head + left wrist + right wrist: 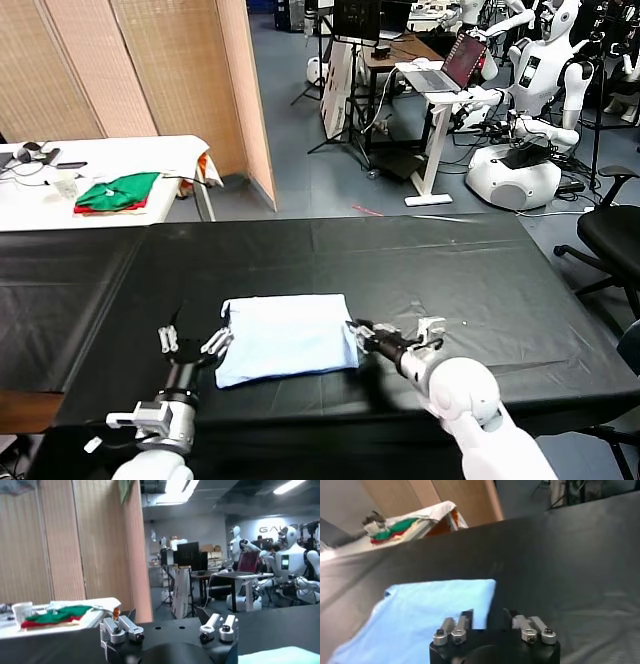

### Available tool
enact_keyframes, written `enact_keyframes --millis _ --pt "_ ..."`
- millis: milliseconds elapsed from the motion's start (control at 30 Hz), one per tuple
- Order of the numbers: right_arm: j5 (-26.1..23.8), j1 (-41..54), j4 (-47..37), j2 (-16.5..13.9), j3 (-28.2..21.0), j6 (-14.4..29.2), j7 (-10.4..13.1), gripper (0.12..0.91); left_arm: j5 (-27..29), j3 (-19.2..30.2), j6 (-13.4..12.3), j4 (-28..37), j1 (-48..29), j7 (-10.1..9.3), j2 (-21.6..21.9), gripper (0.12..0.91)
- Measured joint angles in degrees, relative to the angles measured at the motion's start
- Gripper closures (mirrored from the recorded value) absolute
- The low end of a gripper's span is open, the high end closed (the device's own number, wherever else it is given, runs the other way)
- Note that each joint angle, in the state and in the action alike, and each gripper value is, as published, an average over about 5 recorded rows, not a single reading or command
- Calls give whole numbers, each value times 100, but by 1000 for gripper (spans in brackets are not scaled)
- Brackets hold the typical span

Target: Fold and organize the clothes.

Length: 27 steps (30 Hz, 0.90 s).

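On your far left stands a white-covered side table [120,155] carrying a folded green-and-red garment pile [118,192], a white cup [21,613] and some small dark items near its left end. Behind it runs a tan folding screen [150,70] that closes off that corner of the room.

Your left hand [190,342] hovers over the near left of the black worktop [480,270], fingers spread wide apart, holding nothing. It is well above the table, short of the left edge of the T-shirt [285,337], and no fingertip touches the fabric.

The pale blue T-shirt lies folded into a rough rectangle, flat on the worktop, near the front edge and a little left of centre. Nothing lies on top of it.

Your right hand [358,333] is at the shirt's right edge, raised a little above the worktop. Its fingers stand partly apart in the right wrist view, one finger [465,620] over the blue cloth and the other on the black cover; no fabric is visibly pinched between them.

The worktop is covered in a black, slightly wrinkled sheet. Beyond it, across a grey-blue floor, you have a white standing desk [430,120] with an open laptop [455,65], white humanoid robots [535,90], and a black office chair [610,235] at the far right.
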Motion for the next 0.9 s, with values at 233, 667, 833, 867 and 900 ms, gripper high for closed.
enact_keyframes --millis 233,667,833,867,900 --pt "-508 -525 492 -276 335 0 -56 201 75 -49 -121 -29 167 139 91 123" --pt "-2047 -2472 1597 -334 1209 1801 43 118 -242 -64 116 -640 1184 -59 577 123" --pt "-2558 -3182 1662 -159 1378 2914 415 118 -291 -63 170 -768 1491 -68 611 123" --pt "-2668 -3309 1659 -116 1399 3125 494 118 -327 -64 176 -790 1553 -67 616 123" --pt "-2780 -3433 1655 -73 1412 3321 571 118 -376 -65 183 -811 1608 -66 621 123"
